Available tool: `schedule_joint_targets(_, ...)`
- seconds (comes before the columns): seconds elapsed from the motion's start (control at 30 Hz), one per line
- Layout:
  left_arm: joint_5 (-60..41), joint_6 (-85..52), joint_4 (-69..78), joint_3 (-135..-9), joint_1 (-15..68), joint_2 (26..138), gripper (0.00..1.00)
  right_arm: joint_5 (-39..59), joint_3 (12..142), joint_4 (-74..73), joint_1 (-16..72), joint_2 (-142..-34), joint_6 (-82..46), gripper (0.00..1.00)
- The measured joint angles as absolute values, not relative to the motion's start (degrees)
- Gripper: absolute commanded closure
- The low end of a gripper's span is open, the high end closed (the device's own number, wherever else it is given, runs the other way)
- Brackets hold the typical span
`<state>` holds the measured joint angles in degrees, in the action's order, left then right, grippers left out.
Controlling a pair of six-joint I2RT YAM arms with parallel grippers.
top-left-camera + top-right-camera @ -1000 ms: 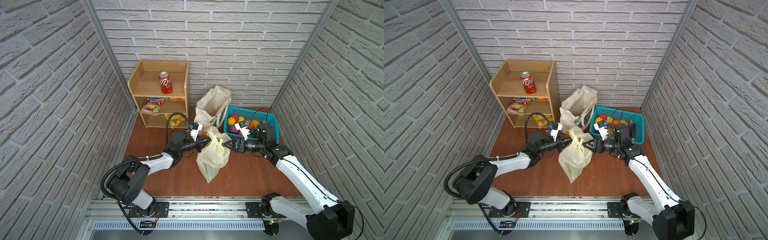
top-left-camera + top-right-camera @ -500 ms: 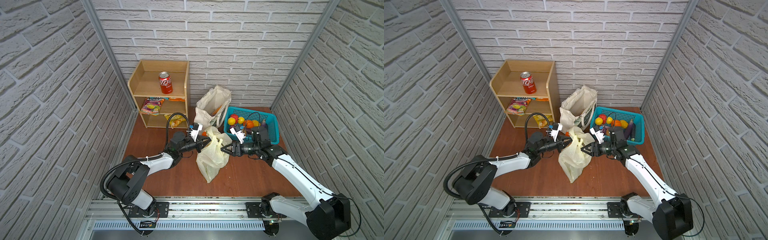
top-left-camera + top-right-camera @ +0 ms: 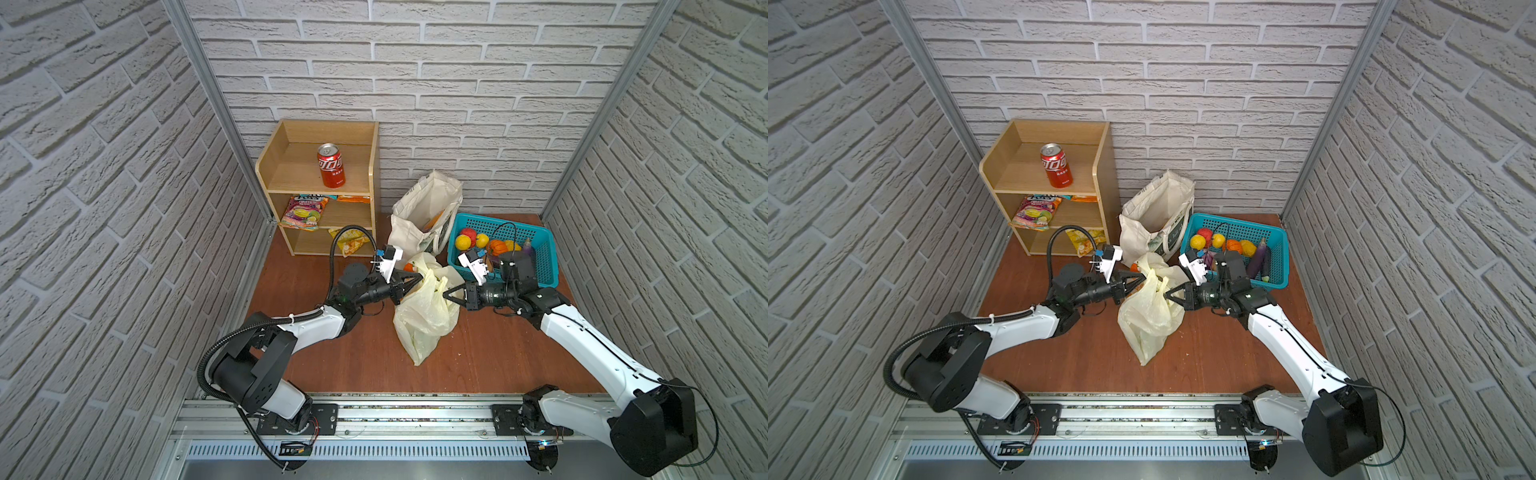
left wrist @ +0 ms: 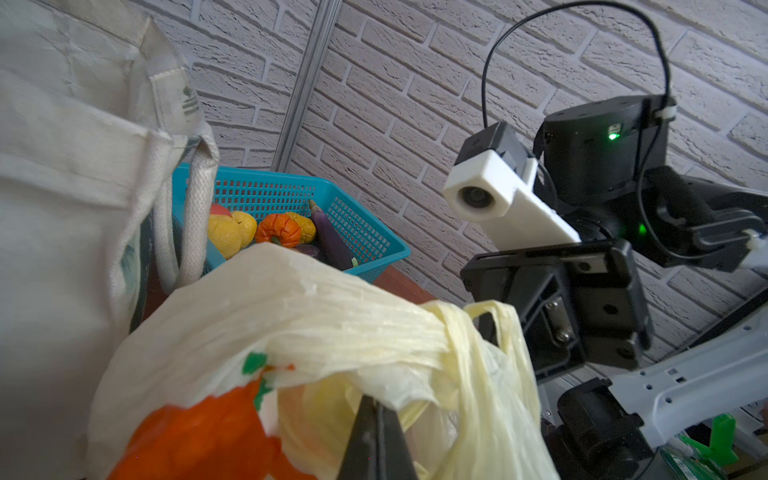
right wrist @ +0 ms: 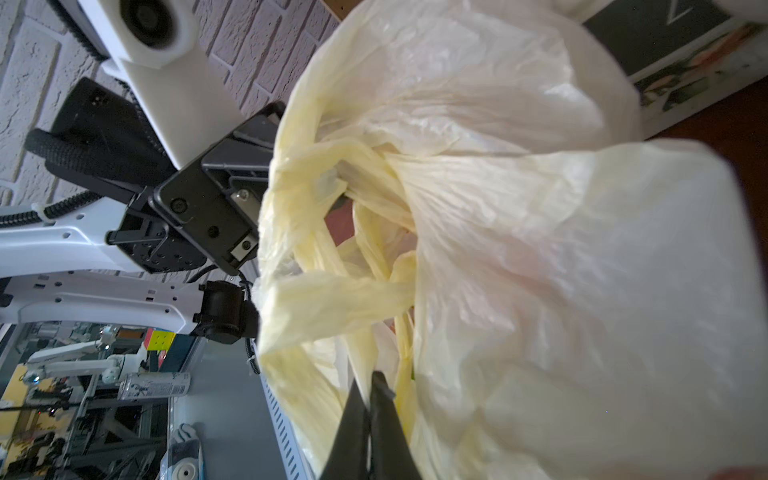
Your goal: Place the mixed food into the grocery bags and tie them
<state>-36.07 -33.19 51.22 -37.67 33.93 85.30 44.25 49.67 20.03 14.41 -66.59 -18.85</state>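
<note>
1. Two bags: one cream canvas tote [image 3: 419, 216] stands open near the back wall; one thin, crinkled pale-yellow plastic bag [image 3: 424, 316] slumps mid-surface [image 3: 332, 365].
2. One orange toy carrot [image 4: 199, 432] shows inside the canvas tote.
3. Two tools: left tool [image 3: 419, 278] and right tool [image 3: 445, 294], each clenched on the plastic bag's handles.
</note>
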Motion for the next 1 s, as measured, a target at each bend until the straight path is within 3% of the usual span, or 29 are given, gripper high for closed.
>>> schedule_joint_targets(0.53,-37.6,-36.0,53.8,-34.8,31.2,83.2,1.0,42.5,49.6,18.0,11.2,-66.6,-21.2,0.94)
schedule_joint_targets(0.7,-38.8,-33.8,49.8,-38.1,33.4,83.2,0.76,43.3,49.6,18.0,11.2,-66.7,-21.1,0.94)
schedule_joint_targets(1.0,-38.6,-31.4,46.9,-39.2,34.5,85.4,0.59,45.6,49.6,18.0,11.2,-68.1,-21.0,0.95)
